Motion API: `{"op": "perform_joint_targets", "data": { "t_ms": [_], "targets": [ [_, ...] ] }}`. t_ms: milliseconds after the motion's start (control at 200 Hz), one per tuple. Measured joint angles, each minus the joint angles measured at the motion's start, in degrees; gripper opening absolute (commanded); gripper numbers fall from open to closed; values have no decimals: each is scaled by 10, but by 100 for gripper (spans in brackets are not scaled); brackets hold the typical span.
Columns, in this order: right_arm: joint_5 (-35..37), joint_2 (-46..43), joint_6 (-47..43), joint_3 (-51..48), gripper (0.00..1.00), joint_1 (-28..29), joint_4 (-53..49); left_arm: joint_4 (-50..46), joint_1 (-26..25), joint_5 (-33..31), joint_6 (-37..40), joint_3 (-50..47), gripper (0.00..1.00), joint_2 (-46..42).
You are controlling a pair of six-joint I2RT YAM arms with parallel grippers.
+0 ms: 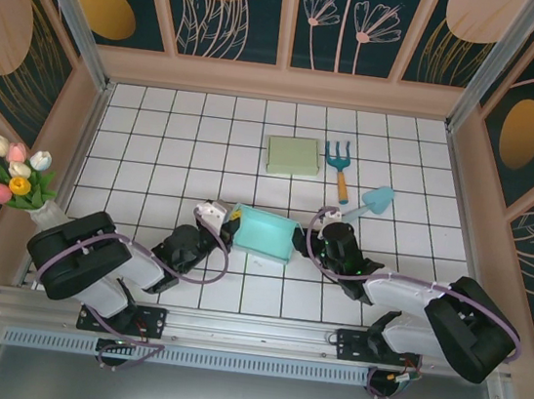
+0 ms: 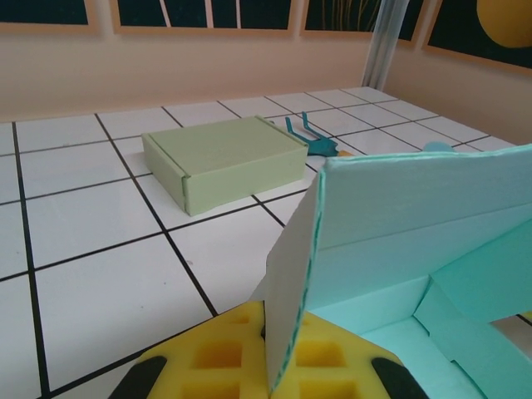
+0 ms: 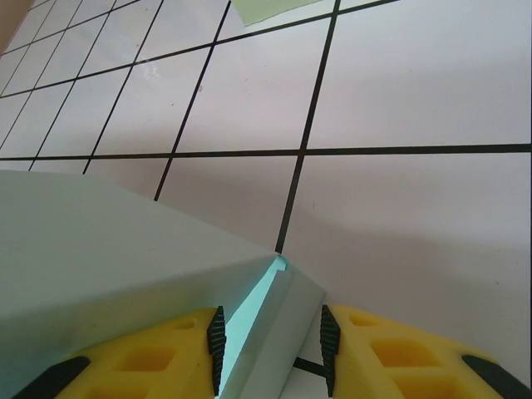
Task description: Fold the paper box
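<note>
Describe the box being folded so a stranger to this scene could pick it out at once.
Start at the white tiled table and look toward its near edge, between the two arms. The paper box sits there, one end pinched by the left tool, the right tool part open at the other. Unlike the closed pale green box farther back, it is turquoise and open on top.

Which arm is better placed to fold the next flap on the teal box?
Likely left: the left gripper pinches the upright end flap of the teal box and could push it inward, while the right gripper is part open at the opposite end.
</note>
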Motion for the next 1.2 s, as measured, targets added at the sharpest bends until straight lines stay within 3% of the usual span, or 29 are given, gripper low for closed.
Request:
{"op": "perform_joint_targets", "data": {
  "t_ms": [175, 641, 876, 1201],
  "targets": [
    [6, 0, -5, 0, 39, 0, 0, -34, -3, -1, -30, 22, 0, -3],
    [16, 0, -17, 0, 39, 0, -2, -18, -10, 6, -129, 36, 5, 25],
    [26, 0, -19, -4, 39, 0, -6, -33, -20, 6, -143, 47, 4, 30],
    [37, -14, -14, -26, 39, 15, -2, 158, -45, -19, -115, 9, 0, 157]
  ]
}}
